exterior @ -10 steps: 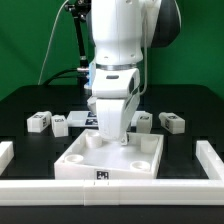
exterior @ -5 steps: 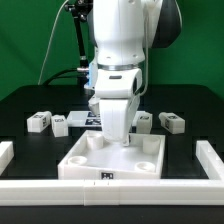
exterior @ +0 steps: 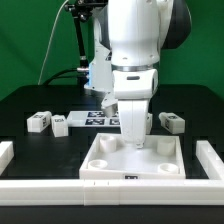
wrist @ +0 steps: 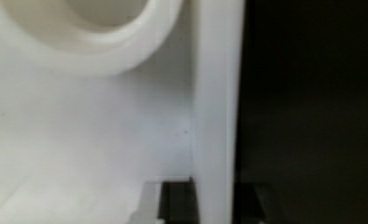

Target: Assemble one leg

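The large white square panel (exterior: 110, 165) with round corner sockets lies on the black table near the front rail. My gripper (exterior: 133, 143) reaches down onto the panel's far wall and is shut on it. In the wrist view the panel (wrist: 92, 130) fills the left part of the picture, one socket (wrist: 101, 25) shows, and the panel's wall stands between my gripper's (wrist: 213, 200) dark fingers. Small white legs with marker tags lie behind: two (exterior: 38, 121) (exterior: 60, 124) at the exterior view's left and two (exterior: 172, 122) at its right.
The marker board (exterior: 95, 118) lies behind the panel, partly hidden by the arm. A white rail (exterior: 60, 190) runs along the front, with rail pieces at the exterior view's left (exterior: 5, 152) and right (exterior: 211, 156).
The arm and the panel in its grip have moved together toward the exterior view's right. The legs and the marker board have stayed in place.
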`<control>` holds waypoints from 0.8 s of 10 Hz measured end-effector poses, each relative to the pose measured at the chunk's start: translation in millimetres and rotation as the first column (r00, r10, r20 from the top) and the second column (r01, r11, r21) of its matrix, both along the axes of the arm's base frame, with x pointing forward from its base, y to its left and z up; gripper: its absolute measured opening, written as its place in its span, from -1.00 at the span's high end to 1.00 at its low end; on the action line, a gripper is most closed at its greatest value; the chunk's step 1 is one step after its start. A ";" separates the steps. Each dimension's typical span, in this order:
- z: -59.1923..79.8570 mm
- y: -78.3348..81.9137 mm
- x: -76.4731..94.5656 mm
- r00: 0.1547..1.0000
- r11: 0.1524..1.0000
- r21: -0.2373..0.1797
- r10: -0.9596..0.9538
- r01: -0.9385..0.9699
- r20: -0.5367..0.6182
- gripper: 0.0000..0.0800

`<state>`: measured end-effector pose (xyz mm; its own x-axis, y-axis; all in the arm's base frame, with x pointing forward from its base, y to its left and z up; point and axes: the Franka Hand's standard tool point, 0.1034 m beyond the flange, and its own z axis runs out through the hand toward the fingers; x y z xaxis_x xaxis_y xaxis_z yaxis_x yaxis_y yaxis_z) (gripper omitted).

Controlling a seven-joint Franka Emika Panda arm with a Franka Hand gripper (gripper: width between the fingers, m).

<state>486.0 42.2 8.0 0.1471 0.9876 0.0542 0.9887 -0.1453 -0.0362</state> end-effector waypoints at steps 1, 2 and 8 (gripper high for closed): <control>0.0 -0.1 0.0 1.000 1.000 0.000 0.000 0.000 0.000 0.85; 0.0 0.6 0.1 1.000 1.000 0.000 0.000 0.000 0.000 0.85; -0.2 31.8 12.7 0.999 0.999 0.014 0.044 -0.044 -0.008 0.85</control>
<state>498.8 74.0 7.9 0.1036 0.9923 0.0673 0.9938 -0.1006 -0.0463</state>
